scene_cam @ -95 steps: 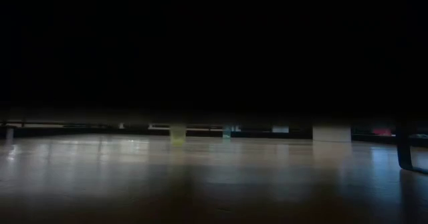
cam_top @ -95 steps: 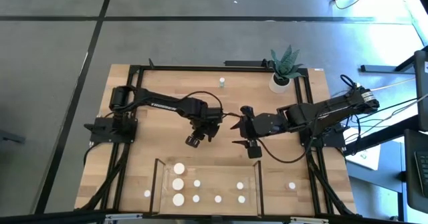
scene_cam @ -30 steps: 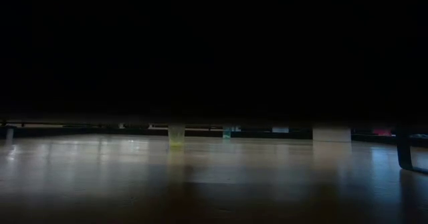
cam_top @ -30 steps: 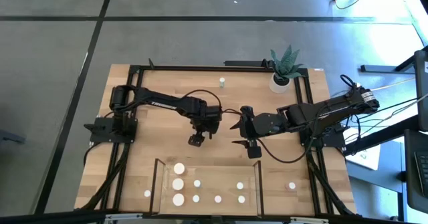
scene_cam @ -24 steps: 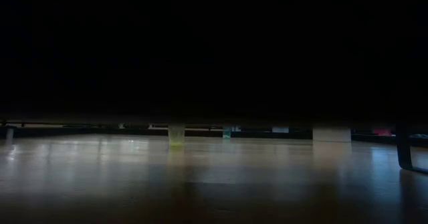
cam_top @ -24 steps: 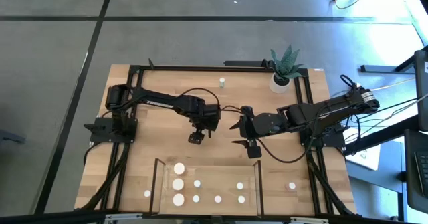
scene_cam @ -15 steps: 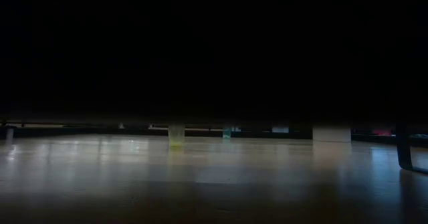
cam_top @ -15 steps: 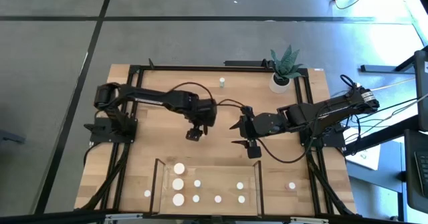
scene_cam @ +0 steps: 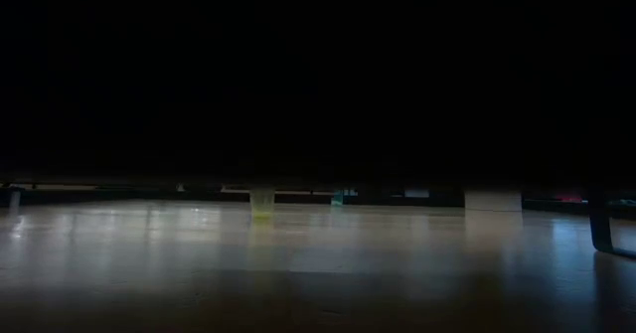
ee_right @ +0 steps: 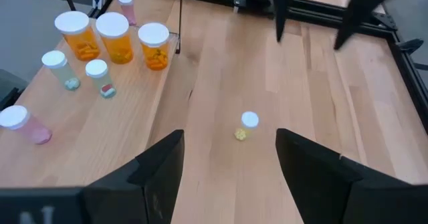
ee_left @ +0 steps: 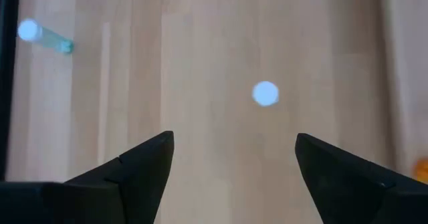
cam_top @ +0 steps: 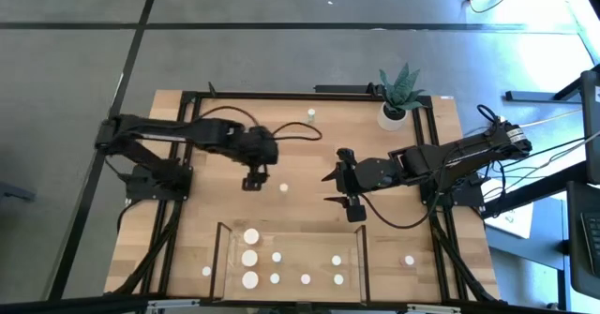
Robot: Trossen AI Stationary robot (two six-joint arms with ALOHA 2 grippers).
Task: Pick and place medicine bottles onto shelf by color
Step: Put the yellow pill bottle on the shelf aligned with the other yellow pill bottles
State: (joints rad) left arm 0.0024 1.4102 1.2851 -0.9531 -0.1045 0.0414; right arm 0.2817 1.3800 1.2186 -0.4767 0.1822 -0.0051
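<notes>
A small medicine bottle (cam_top: 283, 188) with a white cap and yellow contents stands alone on the table's middle; the right wrist view shows this bottle (ee_right: 246, 126) too. My left gripper (cam_top: 251, 184) hangs open to its left, touching nothing, its fingers (ee_left: 144, 164) spread above bare wood. My right gripper (cam_top: 330, 188) waits open on the bottle's right. The shelf (cam_top: 225, 248) lies at the near edge with several bottles standing on it, three of them wide orange ones (ee_right: 114, 37). Another small bottle (cam_top: 310, 115) stands near the far edge.
A white pot with a spiky plant (cam_top: 396, 98) stands at the far right corner. Single bottles stand on the table left (cam_top: 206, 271) and right (cam_top: 409, 260) of the shelf. Black frame bars run along the table's left, right and far sides.
My left gripper has drawn back from the table's middle toward the left edge and slightly toward the far edge, and has opened wide. The small yellow-filled bottle it hovered over now stands uncovered and has not moved.
</notes>
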